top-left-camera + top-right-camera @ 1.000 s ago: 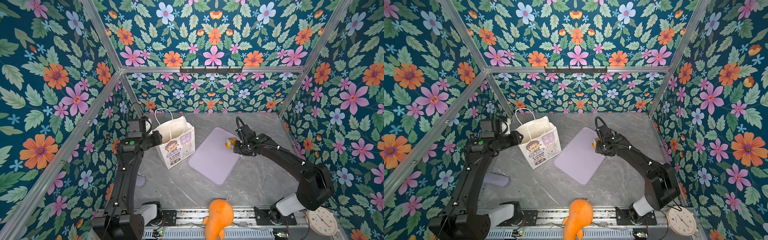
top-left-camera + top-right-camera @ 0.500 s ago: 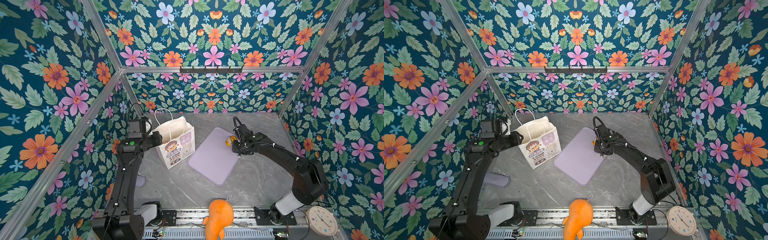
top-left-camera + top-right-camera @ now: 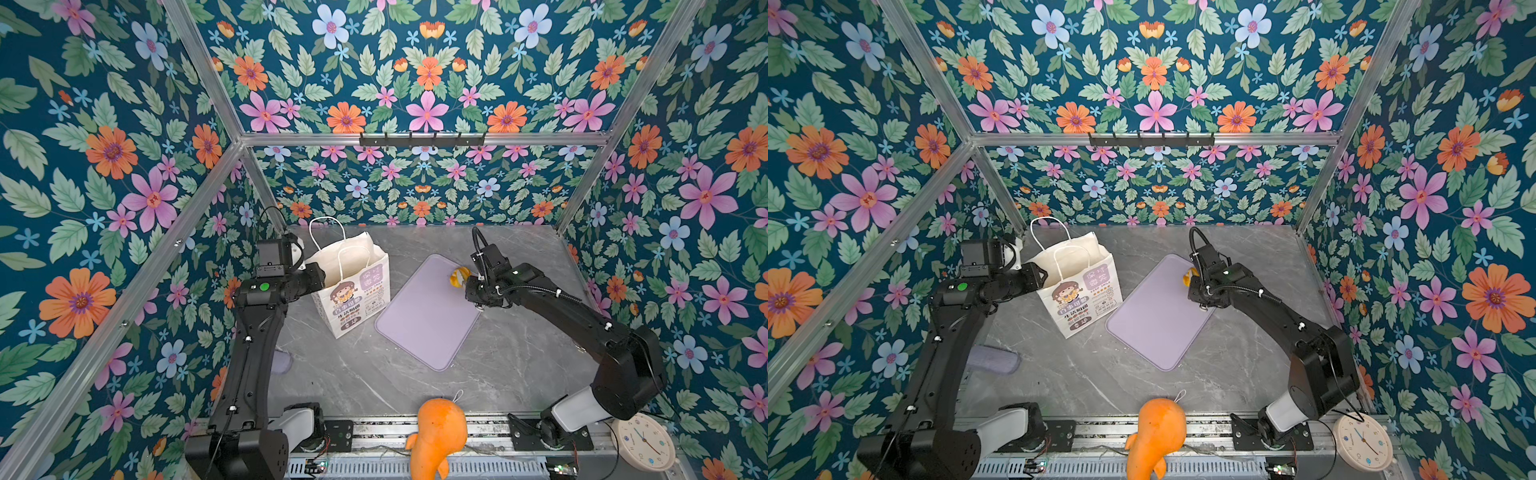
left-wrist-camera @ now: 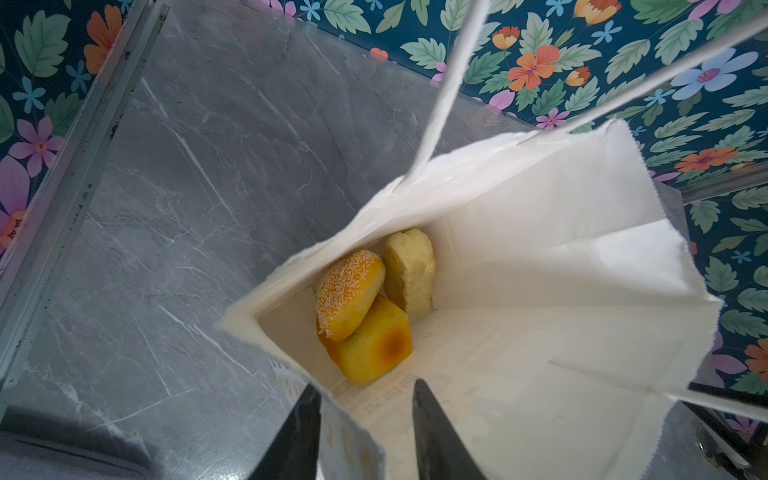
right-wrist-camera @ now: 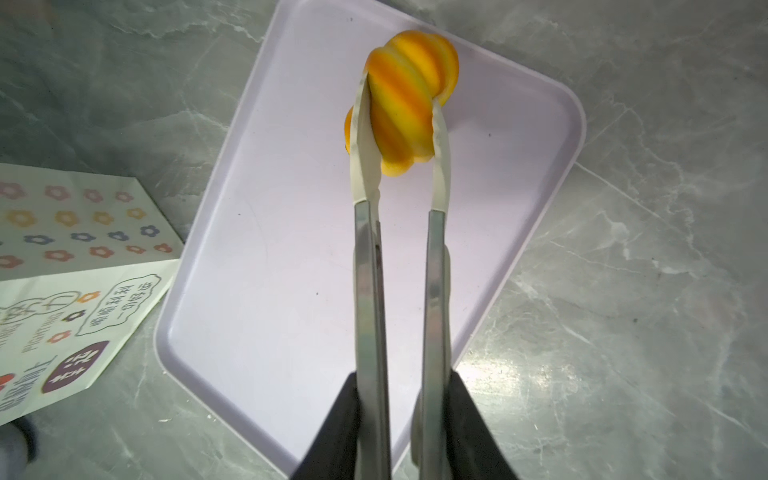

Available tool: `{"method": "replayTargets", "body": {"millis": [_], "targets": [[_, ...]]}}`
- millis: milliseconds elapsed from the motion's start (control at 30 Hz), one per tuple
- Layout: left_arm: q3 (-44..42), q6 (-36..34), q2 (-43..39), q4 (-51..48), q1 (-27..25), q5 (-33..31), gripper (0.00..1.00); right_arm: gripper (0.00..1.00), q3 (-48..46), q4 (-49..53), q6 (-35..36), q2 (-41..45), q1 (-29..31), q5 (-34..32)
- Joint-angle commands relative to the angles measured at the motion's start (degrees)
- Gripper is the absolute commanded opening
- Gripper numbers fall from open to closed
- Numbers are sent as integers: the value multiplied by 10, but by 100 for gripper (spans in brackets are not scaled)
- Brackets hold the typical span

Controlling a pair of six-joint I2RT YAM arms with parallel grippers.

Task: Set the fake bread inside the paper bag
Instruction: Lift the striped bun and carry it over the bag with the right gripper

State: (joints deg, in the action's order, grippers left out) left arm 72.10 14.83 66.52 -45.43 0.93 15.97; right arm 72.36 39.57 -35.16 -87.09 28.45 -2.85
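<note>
Grey marble tabletop [image 3: 519, 357] enclosed by floral walls. Right gripper [image 5: 401, 380] pressed closed on tongs [image 5: 436, 291], tong arms squeezed between jaws. Roll [image 5: 409, 95] clamped at tong tips, well ahead of jaws, over far end of tray [image 5: 257, 249]; contact with tray not discernible. Left gripper [image 4: 363, 390] jaws apart, bag [image 4: 540, 249] wall straddled: one jaw outside, one inside. Bun [image 4: 349, 291], loaf [image 4: 378, 345], pale bread piece [image 4: 409, 266] seen on bag floor ahead of left jaws, bun rested on loaf, pale bread piece just beside. Bag stood upright near tray.
</note>
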Motion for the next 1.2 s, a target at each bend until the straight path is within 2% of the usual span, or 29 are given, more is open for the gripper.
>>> {"method": "replayTargets", "body": {"millis": [0, 233, 467, 800, 1167], "targets": [[0, -4, -1, 10, 0, 2, 38, 29, 18, -1, 26, 21, 4, 24], [1, -3, 0, 11, 0, 4, 38, 28, 123, 50, 107, 37, 36, 80], [2, -2, -2, 10, 0, 6, 38, 28, 244, 64, 153, 32, 58, 162], [2, 1, -2, 11, 0, 12, 38, 28, 426, 83, 171, -62, 109, 250], [2, 0, -4, 7, 0, 11, 38, 28, 590, 159, 190, -203, 147, 259]]}}
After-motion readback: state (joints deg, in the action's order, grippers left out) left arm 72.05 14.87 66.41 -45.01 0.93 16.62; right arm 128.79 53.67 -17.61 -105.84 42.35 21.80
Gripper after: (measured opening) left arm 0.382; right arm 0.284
